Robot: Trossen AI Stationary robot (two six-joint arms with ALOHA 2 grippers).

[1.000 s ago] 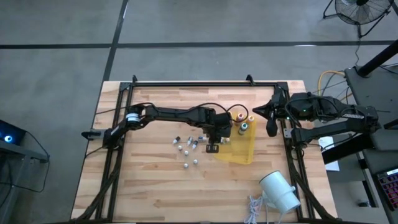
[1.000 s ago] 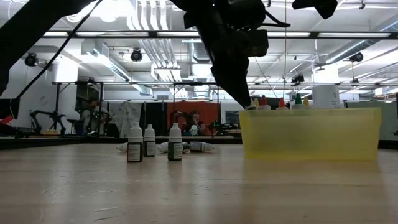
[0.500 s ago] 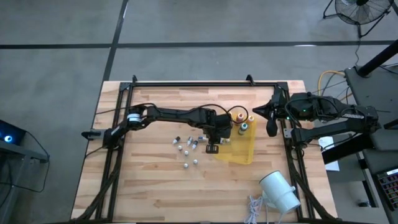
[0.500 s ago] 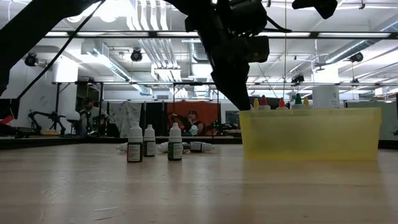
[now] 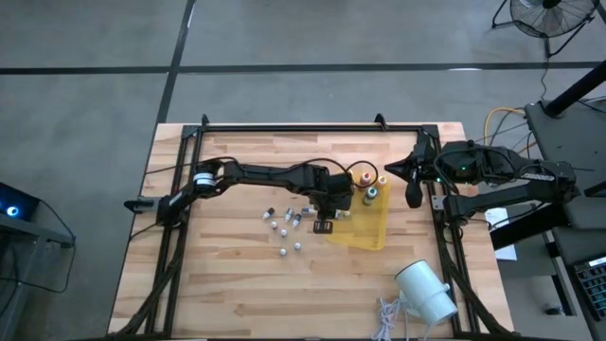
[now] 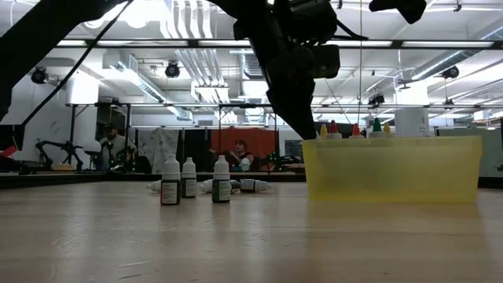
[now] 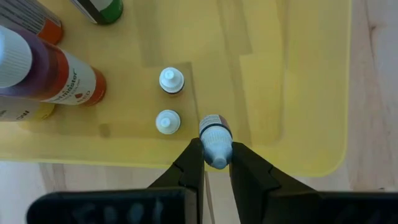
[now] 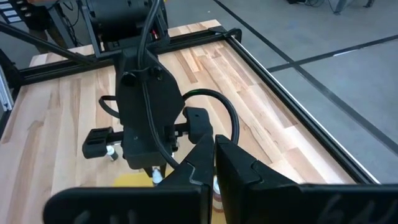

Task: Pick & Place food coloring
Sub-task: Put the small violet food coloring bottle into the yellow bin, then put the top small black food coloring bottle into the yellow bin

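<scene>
Food coloring vial (image 7: pixel 215 142) clamped in the left gripper (image 7: pixel 216 163) over the yellow tray (image 7: pixel 311 93).
Centre of the high view; loose vials (image 5: pixel 283 225) lie left. Right gripper (image 8: pixel 213 163), fingers together, waits at right.

The setting is a robotics lab or industrial workshop. The low view shows an open ceiling with exposed ducts (image 6: pixel 189 67), pipes and rows of strip lights (image 6: pixel 141 43) over a large hall. Far behind the surface (image 6: pixel 236 236) stand further metal-framed workstations (image 6: pixel 71 149), with seated persons (image 6: pixel 240 153) at them. The high view shows a bare concrete floor (image 5: pixel 284 57) marked with dark seams, a butcher-block wooden surface (image 5: pixel 237 275) bounded by a black metal frame (image 5: pixel 312 126), and two dark robot arms mounted on it. A pedestal fan (image 5: pixel 549 14) stands at the far right, with loose cables (image 5: pixel 502 118) near the right-hand equipment.
</scene>
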